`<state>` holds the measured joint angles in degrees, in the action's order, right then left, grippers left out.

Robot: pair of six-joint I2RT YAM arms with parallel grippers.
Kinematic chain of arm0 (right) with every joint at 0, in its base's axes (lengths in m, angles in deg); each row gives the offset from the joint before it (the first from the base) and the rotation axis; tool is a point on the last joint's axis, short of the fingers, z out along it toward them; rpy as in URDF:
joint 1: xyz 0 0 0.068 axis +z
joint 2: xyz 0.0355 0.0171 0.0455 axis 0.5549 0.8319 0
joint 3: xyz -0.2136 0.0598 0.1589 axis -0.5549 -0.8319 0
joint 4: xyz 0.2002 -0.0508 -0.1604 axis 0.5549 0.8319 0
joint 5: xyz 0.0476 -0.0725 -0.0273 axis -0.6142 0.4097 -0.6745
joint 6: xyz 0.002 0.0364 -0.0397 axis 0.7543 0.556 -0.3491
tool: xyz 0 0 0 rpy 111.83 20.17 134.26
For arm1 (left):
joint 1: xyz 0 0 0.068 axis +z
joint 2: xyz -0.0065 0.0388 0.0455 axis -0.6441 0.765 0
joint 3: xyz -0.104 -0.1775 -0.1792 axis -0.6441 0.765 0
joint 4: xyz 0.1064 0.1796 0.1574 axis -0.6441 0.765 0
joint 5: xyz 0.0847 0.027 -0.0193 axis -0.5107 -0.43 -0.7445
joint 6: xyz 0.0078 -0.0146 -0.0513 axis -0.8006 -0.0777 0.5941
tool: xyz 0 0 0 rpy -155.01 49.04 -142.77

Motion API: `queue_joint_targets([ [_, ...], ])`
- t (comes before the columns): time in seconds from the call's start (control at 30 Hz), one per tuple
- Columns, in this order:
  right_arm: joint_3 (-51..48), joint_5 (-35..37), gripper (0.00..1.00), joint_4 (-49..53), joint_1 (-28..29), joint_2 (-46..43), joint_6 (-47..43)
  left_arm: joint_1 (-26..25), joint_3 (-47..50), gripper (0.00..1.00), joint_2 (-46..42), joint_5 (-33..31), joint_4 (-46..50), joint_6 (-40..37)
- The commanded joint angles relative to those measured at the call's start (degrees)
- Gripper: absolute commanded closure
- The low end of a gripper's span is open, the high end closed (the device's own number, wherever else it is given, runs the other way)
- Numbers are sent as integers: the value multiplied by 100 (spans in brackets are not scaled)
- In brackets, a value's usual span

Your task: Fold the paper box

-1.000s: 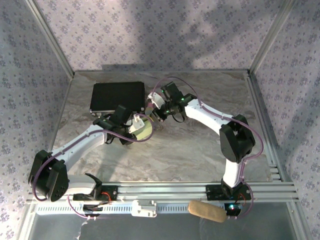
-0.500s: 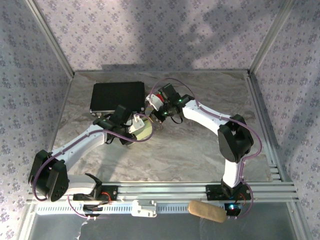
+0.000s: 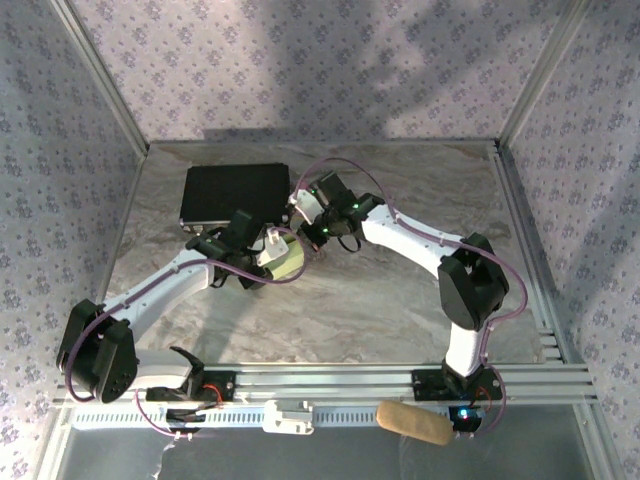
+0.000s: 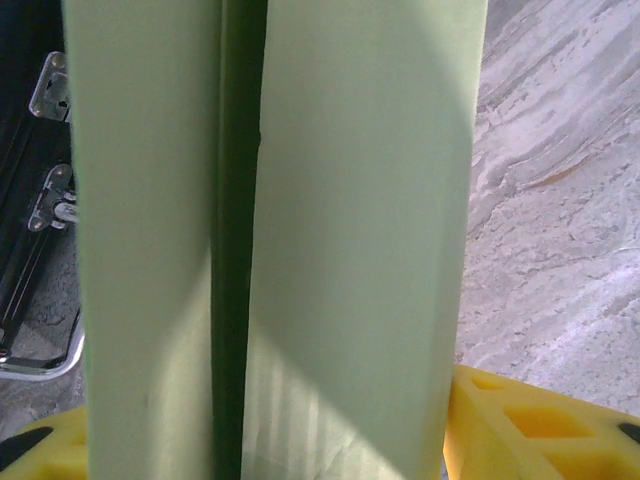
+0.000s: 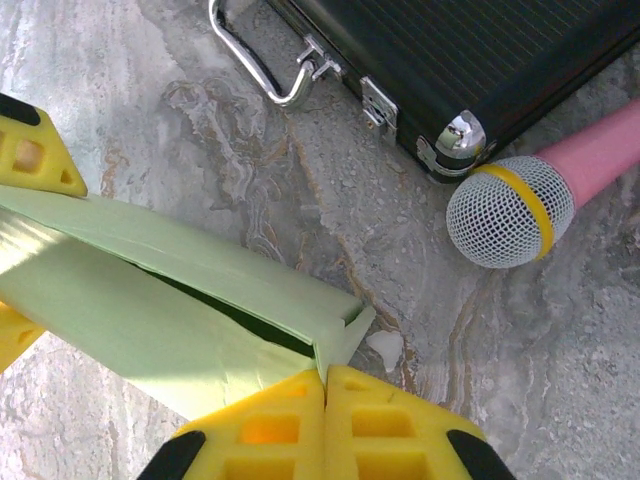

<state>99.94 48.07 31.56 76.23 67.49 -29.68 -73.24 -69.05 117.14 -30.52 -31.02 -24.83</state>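
Note:
The paper box (image 5: pixel 170 300) is a pale green card sleeve, partly folded, with a dark slit open along its length. My left gripper (image 3: pixel 266 254) is part open around it, and its yellow fingers (image 4: pixel 530 420) flank the card (image 4: pixel 360 250). In the right wrist view those same fingers (image 5: pixel 30 150) show at the left edge. My right gripper (image 5: pixel 327 372) is shut, its two yellow pads pressed together on the small end flap at the box's right end. From above, the box (image 3: pixel 290 264) lies between the two grippers, left of the table's middle.
A black case (image 3: pixel 235 193) with metal handle and latches lies just behind the grippers. A microphone (image 5: pixel 510 210) with a pink handle and mesh head rests by the case's corner (image 5: pixel 455 135). Patterned walls enclose the marble table (image 3: pixel 400 300). A brown object (image 3: pixel 412 421) lies on the front rail.
My right gripper has moved left toward the box's end and has closed its jaws on the flap. The left arm and the box have stayed put.

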Motion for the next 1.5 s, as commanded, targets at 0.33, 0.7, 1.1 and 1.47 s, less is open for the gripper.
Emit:
queue_joint_targets([
  [0.33,22,641,100,278,314,-192,1500,122,-86,50,132,-165,-171,170],
  [0.7,261,779,100,535,419,-170,2082,246,-149,50,277,-178,-163,268],
  [1.1,875,810,100,1232,465,119,2285,289,-196,51,325,-102,-146,311],
  [1.47,614,863,100,671,387,313,2348,431,-236,49,295,56,-180,375],
])
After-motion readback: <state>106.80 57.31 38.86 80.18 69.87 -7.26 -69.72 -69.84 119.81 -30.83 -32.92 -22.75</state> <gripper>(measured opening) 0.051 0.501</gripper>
